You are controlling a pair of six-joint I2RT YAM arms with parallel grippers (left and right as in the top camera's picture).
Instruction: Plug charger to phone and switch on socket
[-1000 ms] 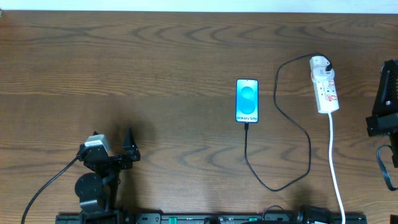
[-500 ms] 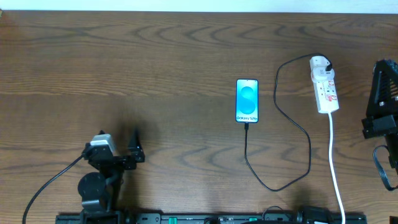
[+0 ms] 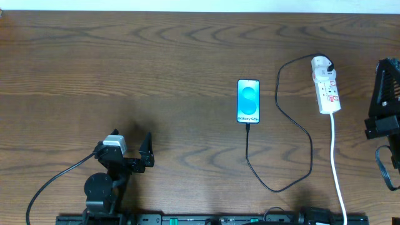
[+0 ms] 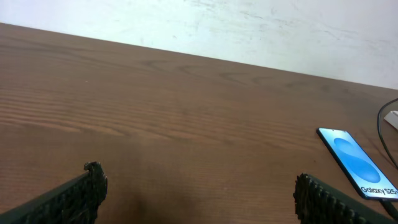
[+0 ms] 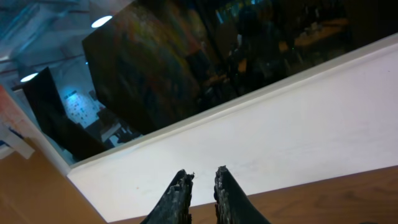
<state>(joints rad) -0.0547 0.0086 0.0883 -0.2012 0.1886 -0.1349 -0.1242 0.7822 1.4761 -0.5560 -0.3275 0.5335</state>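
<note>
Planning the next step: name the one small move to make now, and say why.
Probably bring the right gripper down toward the socket. The charger already meets the phone at its bottom edge, and this gripper is the nearer one, its nearly shut fingers aimed at the wall. Whether the socket is switched on cannot be told.

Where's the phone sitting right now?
In the overhead view the phone lies flat, screen up, right of centre on the table, left of the socket, with the charger meeting its near short edge.
</note>
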